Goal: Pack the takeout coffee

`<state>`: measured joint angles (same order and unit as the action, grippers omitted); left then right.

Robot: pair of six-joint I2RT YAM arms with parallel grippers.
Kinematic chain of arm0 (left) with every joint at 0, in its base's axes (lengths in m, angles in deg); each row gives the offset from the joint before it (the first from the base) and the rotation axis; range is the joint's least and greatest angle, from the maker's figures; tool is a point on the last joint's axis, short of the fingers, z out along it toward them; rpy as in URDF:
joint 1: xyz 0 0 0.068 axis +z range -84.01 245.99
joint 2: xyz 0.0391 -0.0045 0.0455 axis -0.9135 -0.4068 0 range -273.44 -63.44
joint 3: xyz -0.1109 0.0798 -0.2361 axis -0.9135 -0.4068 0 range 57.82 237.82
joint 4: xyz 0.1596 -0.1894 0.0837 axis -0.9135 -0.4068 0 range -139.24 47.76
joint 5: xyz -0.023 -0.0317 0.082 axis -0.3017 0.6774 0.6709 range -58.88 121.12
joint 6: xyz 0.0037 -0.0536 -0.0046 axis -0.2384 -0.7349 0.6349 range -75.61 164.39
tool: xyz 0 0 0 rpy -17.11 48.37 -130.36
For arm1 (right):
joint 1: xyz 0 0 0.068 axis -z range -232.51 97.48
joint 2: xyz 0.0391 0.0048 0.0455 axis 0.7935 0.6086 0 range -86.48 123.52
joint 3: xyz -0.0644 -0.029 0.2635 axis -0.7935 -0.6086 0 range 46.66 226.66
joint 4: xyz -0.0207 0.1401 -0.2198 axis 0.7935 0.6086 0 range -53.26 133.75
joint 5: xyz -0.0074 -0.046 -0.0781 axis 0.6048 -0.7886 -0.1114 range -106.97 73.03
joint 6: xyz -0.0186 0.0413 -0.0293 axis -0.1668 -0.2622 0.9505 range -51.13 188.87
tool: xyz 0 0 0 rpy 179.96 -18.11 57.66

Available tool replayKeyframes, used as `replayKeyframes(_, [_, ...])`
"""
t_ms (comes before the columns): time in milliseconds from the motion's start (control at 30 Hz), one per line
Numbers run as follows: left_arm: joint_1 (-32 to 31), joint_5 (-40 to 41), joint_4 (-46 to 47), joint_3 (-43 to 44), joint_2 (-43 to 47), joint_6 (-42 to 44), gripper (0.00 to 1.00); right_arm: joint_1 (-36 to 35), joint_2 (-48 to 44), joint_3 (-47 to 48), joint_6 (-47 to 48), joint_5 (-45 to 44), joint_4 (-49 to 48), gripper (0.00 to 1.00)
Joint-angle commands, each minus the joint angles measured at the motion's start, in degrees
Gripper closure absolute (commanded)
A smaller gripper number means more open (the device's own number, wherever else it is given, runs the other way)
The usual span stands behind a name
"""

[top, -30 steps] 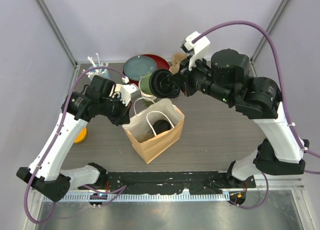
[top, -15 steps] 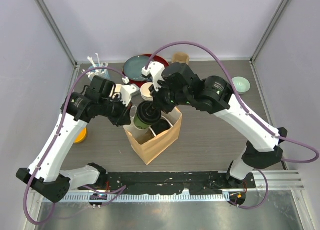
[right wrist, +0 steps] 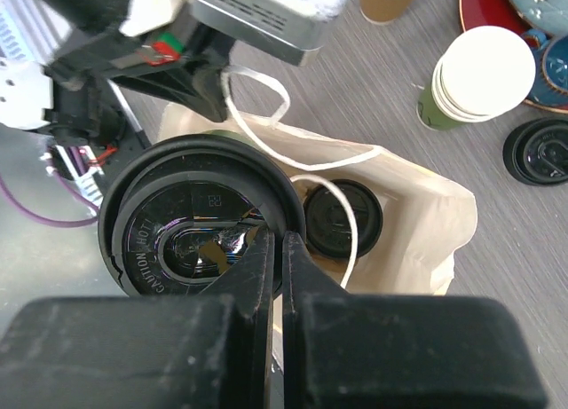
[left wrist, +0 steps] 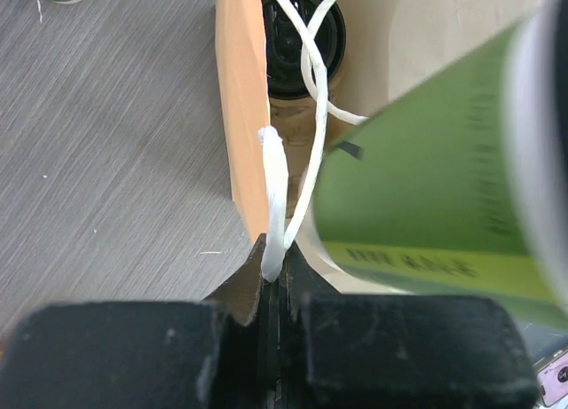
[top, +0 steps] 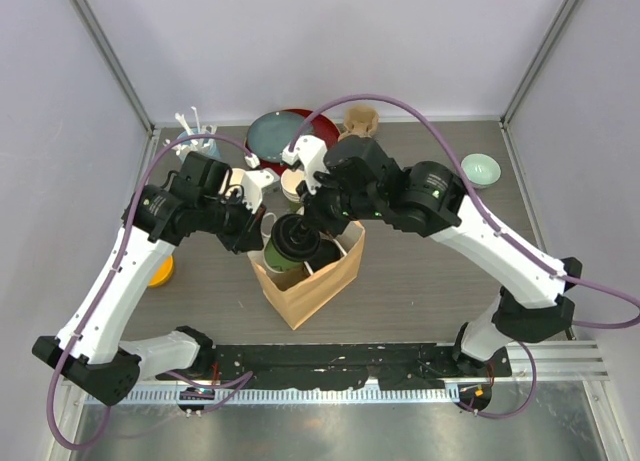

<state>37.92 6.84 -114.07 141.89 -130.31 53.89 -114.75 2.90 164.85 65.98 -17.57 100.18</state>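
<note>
A brown paper bag (top: 303, 286) stands open mid-table. My right gripper (top: 300, 231) is shut on the rim of the black lid (right wrist: 195, 240) of the green-sided cup (top: 279, 255) and holds it in the bag's mouth; its green side shows in the left wrist view (left wrist: 426, 178). A second cup with a black lid (right wrist: 342, 218) stands inside the bag, its sides hidden; it also shows in the left wrist view (left wrist: 297, 36). My left gripper (left wrist: 271, 254) is shut on the bag's white string handle (left wrist: 273, 187) at the bag's left rim (top: 256, 243).
A stack of green nested cups (top: 293, 182), a brown stack (top: 360, 118) and a loose black lid (right wrist: 541, 147) stand behind the bag. A teal plate (top: 278, 136) on a red one, a stirrer cup (top: 195, 133), a green bowl (top: 480, 168) and a yellow object (top: 161, 271) lie around.
My right arm swung left and forward from behind the bag and brought the lidded green cup down into the bag's mouth. My left gripper has kept hold of the handle.
</note>
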Motion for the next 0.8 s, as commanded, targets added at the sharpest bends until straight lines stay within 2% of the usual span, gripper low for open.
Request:
replayKeyframes(0, [-0.23, -2.45, 1.08, 2.41, 0.16, 0.35, 1.00, -0.25, 2.98, -1.56, 0.96, -4.40, -0.79, 0.99])
replayKeyframes(233, [-0.23, -2.97, 0.99, 2.50, -0.01, 0.43, 1.00, -0.34, 5.98, -4.37, 1.75, -8.45, 0.99, 0.99])
replayKeyframes(500, [-0.05, -4.82, 3.72, 0.21, -0.10, -2.11, 1.00, -3.32, 5.01, -12.28, 2.63, -6.60, -5.43, 0.99])
replayKeyframes(767, [0.65, -0.87, 4.60, 1.44, -0.72, -3.52, 1.00, -5.53, 2.82, -15.61, 5.18, -8.18, -4.64, 0.99])
